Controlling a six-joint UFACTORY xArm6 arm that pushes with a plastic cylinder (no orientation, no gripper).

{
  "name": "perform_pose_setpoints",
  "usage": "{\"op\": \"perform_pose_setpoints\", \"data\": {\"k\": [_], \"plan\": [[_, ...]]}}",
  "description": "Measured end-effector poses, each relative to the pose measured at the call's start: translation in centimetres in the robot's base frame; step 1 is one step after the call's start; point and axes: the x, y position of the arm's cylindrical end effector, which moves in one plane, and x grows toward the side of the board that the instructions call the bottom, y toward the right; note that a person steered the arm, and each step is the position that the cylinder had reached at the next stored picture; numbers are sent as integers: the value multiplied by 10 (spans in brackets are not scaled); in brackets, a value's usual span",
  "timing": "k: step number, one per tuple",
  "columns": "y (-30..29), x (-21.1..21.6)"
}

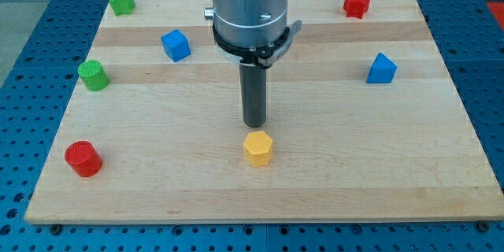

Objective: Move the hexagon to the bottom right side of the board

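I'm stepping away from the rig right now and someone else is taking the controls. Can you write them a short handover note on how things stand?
My tip: the dark rod's lower end sits just above the yellow hexagonal block toward the view's top, very close; contact cannot be told.
Job's thing: the yellow hexagon lies near the middle of the light wooden board, slightly toward the view's bottom.
Done: nothing visible yet; the hexagon is not at the bottom right.
Left: push it toward the view's right and bottom, to the board's bottom right side. The blue block on the right sits higher up, away from that path.
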Motion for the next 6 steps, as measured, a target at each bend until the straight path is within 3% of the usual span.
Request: {"op": "perform_pose_setpoints", "data": {"k": [1,3,5,6], "plan": [[-27,17],[25,62],[25,62],[22,42]]}}
